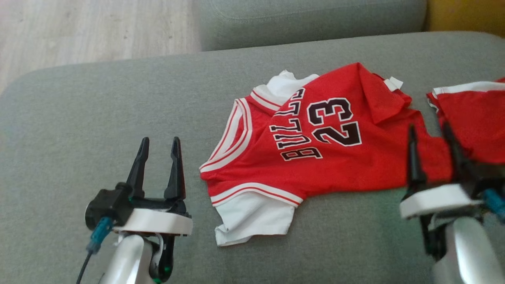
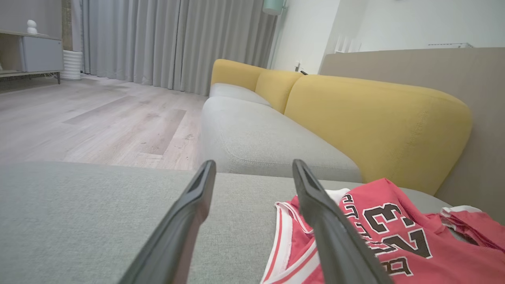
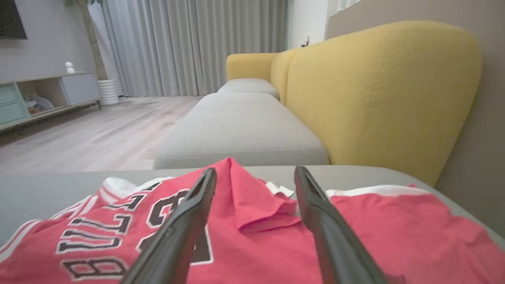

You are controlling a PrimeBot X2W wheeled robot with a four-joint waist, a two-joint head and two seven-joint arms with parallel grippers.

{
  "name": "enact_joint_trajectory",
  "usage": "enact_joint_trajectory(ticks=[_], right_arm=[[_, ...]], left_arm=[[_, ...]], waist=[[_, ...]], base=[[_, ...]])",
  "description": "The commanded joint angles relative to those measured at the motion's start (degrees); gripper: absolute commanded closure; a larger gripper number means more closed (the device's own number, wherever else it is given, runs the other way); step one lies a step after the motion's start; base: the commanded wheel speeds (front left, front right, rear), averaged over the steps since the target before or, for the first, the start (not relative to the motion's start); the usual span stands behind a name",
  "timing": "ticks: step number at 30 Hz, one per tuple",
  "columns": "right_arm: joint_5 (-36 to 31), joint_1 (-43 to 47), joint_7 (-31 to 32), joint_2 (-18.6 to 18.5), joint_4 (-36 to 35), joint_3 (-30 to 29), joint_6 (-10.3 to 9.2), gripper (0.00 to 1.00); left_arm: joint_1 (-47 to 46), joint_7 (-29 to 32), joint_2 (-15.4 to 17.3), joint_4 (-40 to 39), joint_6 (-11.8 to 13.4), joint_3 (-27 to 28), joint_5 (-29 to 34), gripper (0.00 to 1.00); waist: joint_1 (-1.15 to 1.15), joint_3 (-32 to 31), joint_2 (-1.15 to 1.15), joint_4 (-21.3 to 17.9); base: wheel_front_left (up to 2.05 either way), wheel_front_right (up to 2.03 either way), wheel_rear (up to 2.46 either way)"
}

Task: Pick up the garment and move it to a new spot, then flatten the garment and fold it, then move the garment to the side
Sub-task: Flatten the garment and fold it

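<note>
A: Left gripper [image 1: 161,140], state?
B: Fingers spread wide, nothing between them. It's over bare grey cushion [image 1: 79,118].

A: Where's the jersey [image 1: 339,165] from there?
B: To that gripper's right, apart from it, lying on the same cushion. Red, BULLS 23 facing up. The end nearest its fingers is the white-striped neckline. A white flap [image 1: 252,221] sticks out under the red edge, right of the gripper's base.

A: Flat?
B: Mostly. Rumpled at the far end.

A: Right gripper [image 1: 429,127]?
B: Also spread, pinching nothing. Its fingers stand over the jersey's end away from the armholes, and its wrist view shows red cloth under and between both fingers. Touching or just above, cannot tell.

A: What's ahead of it?
B: A turned-over red fold [image 3: 252,197], straight ahead between the two fingers. The lettering sits to its left.

A: And to its right?
B: A second red piece [image 1: 473,118] with a white band, just beside the right finger. Joined to the jersey or separate, cannot tell, because the gripper covers that spot.

A: Background?
B: A yellow backrest [image 3: 375,98] ahead and right of the right gripper, and wood floor [image 1: 79,31] ahead of the left one.
</note>
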Motion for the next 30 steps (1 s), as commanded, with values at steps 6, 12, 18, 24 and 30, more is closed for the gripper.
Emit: enact_joint_trajectory(ticks=[6,12,18,24,30], right_arm=[[3.21,2.88,-1.77,-0.36,-5.57,4.65,-0.05,0.0],[3.88,1.31,-2.04,-0.36,-6.5,5.09,-0.05,0.0],[7.13,-1.66,-2.43,-0.36,-6.02,7.77,-0.05,0.0],[10.08,-2.91,-2.65,-0.36,-5.42,10.53,-0.05,0.0],[10.9,-3.1,-2.7,-0.36,-6.23,10.99,-0.05,0.0]], left_arm=[[-6.86,-0.54,0.93,2.0,-1.63,0.2,2.7,0.0],[-18.69,6.35,4.33,8.28,-3.64,-3.87,1.61,0.0],[-34.84,24.02,13.89,13.96,-3.97,-17.57,-10.34,0.0],[-40.92,31.97,21.29,17.33,-3.99,-27.38,-20.02,0.0],[-43.59,33.15,24.27,21.1,-3.99,-33.04,-24.48,0.0]], waist=[[0.0,3.55,0.0,-3.07],[0.0,7.12,0.0,-5.44],[0.0,11.05,0.0,-10.55],[0.0,13.1,0.0,-14.68],[0.0,14.81,0.0,-17.38]], base=[[0.0,0.0,0.0],[0.0,0.0,0.0],[0.0,0.0,0.0],[0.0,0.0,0.0],[0.0,0.0,0.0]])
